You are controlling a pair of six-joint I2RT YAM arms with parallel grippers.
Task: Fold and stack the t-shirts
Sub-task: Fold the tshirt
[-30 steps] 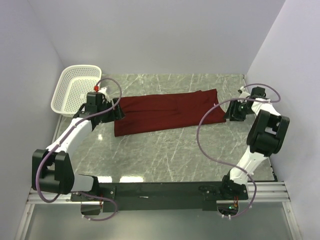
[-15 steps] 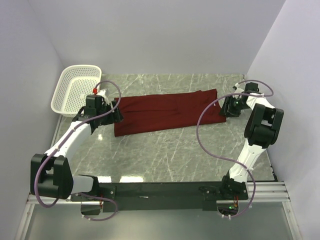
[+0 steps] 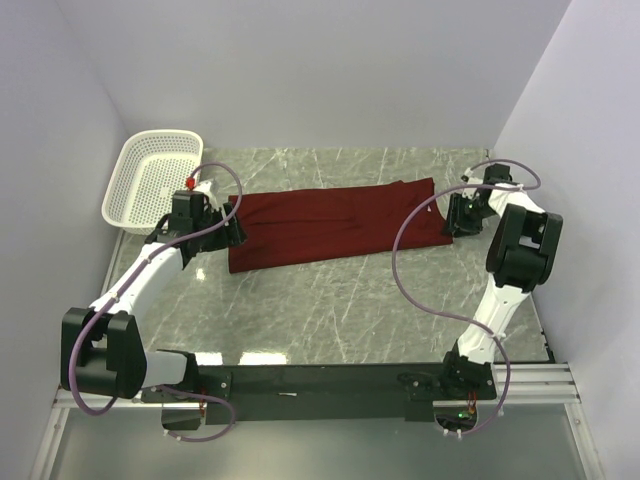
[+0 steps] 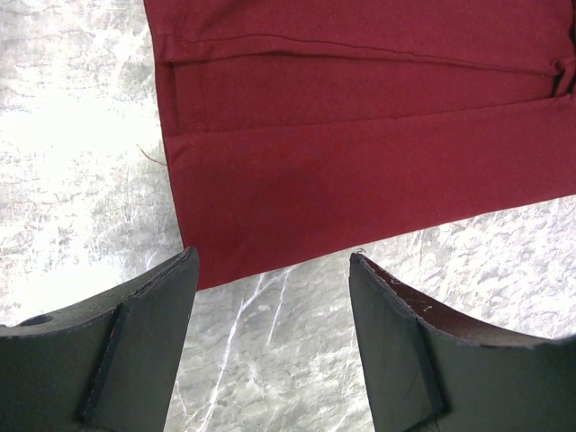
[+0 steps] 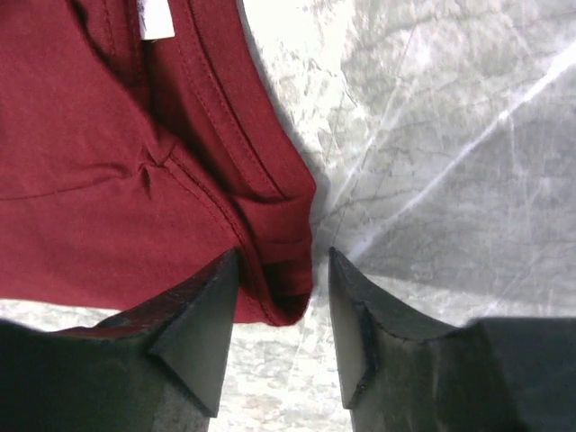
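Since a second ago the right arm has come down a little, and the right gripper [image 5: 283, 255] still sits at the 3 o'clock end of the t-shirt [image 3: 330, 225]. The left arm has shifted only slightly, and the shirt lies as it did. The maroon t-shirt is folded into a long band that runs from 9 to 3 o'clock across the far half of the marble table [image 3: 330, 300]. The white basket [image 3: 118, 185] stands at the table's 10 o'clock corner, apart from the shirt. The right gripper's jaws are about half apart and straddle the hemmed corner of the cloth; one finger touches it, and a sliver of table shows beside the other, so the cloth is not pinched. The left gripper [image 4: 272, 261] is at the shirt's 9 o'clock end with its jaws wide and holding nothing, the cloth's near corner just beyond its fingertips. A small white label [image 5: 155, 18] sits by the neckline, too cropped to read.
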